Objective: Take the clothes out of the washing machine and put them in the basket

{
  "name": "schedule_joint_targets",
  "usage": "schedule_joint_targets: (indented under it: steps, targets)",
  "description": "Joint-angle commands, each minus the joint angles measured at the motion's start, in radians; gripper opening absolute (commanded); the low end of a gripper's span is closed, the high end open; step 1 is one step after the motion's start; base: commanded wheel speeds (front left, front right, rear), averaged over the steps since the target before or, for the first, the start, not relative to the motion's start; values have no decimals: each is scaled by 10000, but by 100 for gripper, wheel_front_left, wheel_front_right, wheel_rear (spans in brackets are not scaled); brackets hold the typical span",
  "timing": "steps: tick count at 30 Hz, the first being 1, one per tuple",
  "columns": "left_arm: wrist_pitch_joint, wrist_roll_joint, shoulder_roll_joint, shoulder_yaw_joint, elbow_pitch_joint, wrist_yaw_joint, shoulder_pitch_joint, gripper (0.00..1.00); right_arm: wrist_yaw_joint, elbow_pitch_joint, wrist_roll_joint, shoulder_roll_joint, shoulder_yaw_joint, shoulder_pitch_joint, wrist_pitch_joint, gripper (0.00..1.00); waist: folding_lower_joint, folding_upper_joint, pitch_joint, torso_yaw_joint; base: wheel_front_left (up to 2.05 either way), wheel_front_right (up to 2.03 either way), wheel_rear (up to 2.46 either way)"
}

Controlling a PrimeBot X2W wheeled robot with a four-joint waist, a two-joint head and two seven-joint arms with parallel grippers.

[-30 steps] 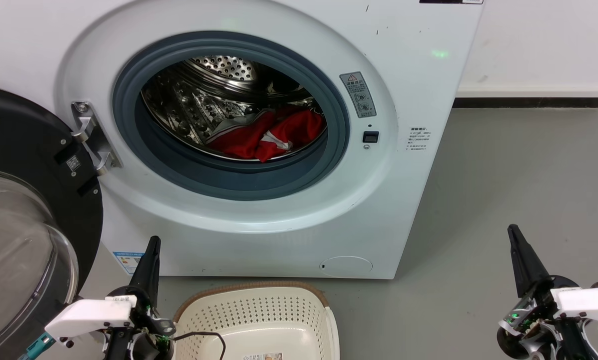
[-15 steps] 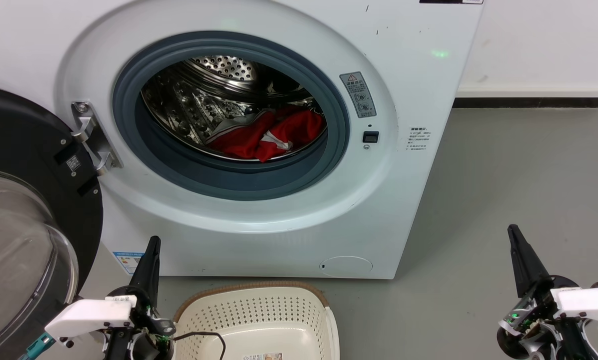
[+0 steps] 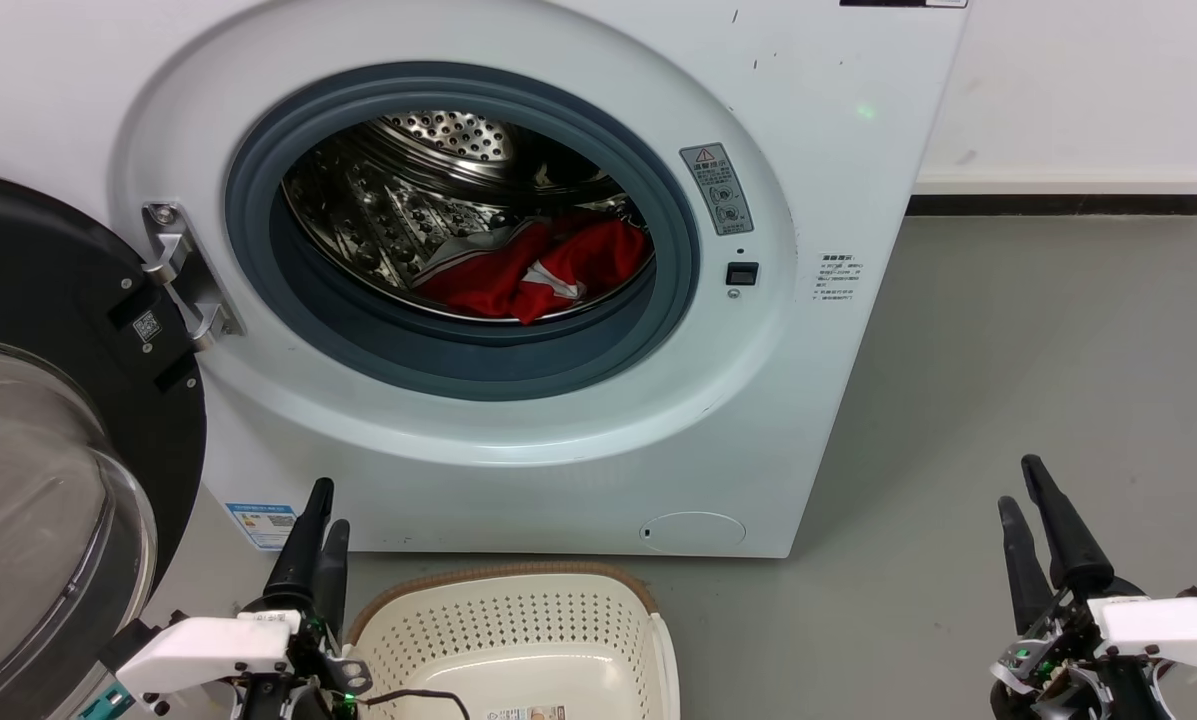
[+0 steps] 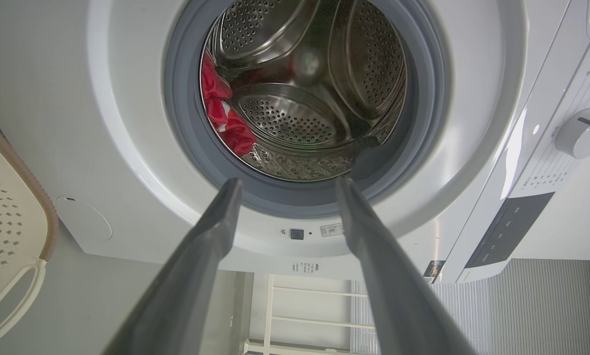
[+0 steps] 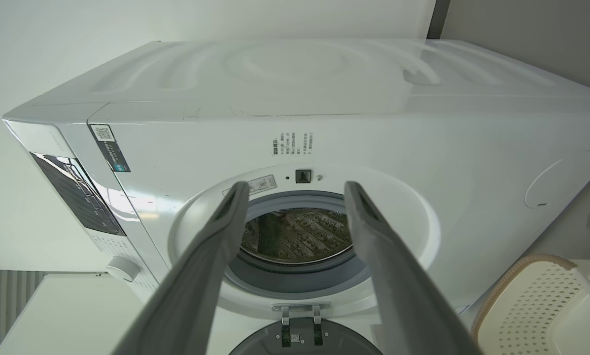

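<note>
Here, red clothes (image 3: 538, 270) lie in the drum (image 3: 408, 190) of the washing machine (image 3: 808, 400), its door (image 3: 48, 330) wide open; the basket (image 3: 508, 620) stands on the floor (image 3: 1008, 350) below. Left pincer (image 3: 325, 512) and right pincer (image 3: 1018, 487) both gape, empty.

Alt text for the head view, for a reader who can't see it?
Red clothes lie inside the open washing machine, its door swung left. A cream basket sits in front of it, between the open left gripper and open right gripper.

Red clothes (image 3: 538, 270) lie crumpled inside the open washing machine (image 3: 558, 430); the cream basket (image 3: 508, 640) sits before it.
</note>
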Motion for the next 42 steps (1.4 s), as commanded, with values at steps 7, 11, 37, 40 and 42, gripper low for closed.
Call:
schedule_joint_targets:
  steps: [7, 11, 37, 40, 42]
  targets:
    - [-424, 741, 25, -188, -470, -2, -369, 100, 0, -532, -715, -15, 161, -97, -428, 100, 0, 0, 8, 7, 0, 0, 0]
    - [-604, 1577, 26, -283, -701, -2, -402, 100, 0, -693, -1522, -15, 240, -54, -609, 100, 0, 0, 10, 12, 0, 0, 0]
    - [-1668, 7145, 33, -978, -1630, 54, -531, 100, 0, -1693, -8131, -17, 827, 160, -1675, 100, 0, 0, 26, 29, 0, 0, 0]
    - [-1767, 7663, 34, -1056, -1632, 83, -546, 100, 1, -1713, -8683, -17, 875, 197, -1775, 100, 0, 0, 23, 27, 0, 0, 0]
    - [-1832, 8000, 34, -1115, -1635, 121, -556, 100, 1, -1728, -9014, -17, 905, 206, -1837, 100, 0, 0, 21, 25, 0, 0, 0]
